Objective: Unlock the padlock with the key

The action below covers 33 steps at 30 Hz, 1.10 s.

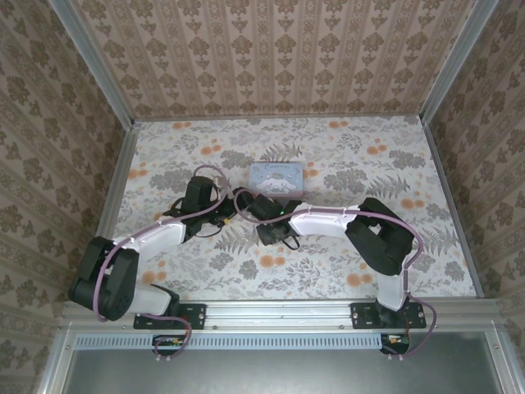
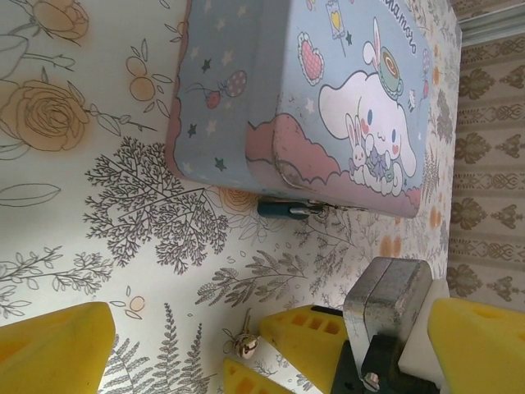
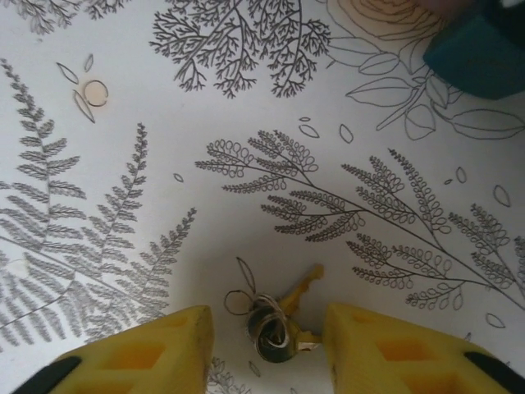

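My left tool (image 2: 267, 305) hangs raised over the middle of the surface (image 1: 369, 271). Its yellow fingers (image 2: 49, 349) are spread as wide as they go and hold nothing. Beyond it, toward the far edge and about midway between the side edges, lies the pastel cartoon tin (image 2: 328, 98). The padlock (image 2: 279, 208), a small dark teal body with a bright shackle, lies on the surface tucked right against the tin's lower side. A little further toward the near edge, the key (image 3: 299, 287) lies flat on the fern print with a small wire ring at its head. My right tool (image 3: 267, 320) is down at the surface there, with its two fingertips on either side of the ring. The jaws are parted with a gap between them, so nothing is clamped. I cannot tell whether the ring brushes one fingertip.
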Each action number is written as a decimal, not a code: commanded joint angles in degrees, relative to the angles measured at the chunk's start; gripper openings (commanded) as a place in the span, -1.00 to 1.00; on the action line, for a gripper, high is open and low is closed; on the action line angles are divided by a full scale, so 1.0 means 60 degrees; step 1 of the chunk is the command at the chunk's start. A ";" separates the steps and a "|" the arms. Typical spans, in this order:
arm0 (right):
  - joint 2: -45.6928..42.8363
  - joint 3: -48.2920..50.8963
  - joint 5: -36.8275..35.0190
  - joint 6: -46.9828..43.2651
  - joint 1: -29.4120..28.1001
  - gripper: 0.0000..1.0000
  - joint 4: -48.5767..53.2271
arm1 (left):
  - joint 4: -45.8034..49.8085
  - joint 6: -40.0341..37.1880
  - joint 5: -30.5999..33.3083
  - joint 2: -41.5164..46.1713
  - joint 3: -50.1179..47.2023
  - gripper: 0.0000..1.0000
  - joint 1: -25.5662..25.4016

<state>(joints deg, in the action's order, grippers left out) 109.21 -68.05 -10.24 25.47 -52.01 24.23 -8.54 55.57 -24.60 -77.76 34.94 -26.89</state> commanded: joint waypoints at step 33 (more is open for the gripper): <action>-0.3192 0.3715 0.2955 0.1158 0.1466 -1.00 -0.2593 | 0.0163 0.0153 -0.0130 0.0305 0.0166 1.00 -0.0160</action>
<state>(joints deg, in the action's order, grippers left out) 93.56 -48.95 -0.58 28.38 -45.67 14.57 -7.51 55.77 -24.25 -76.75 34.63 -27.09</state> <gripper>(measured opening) 0.065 0.999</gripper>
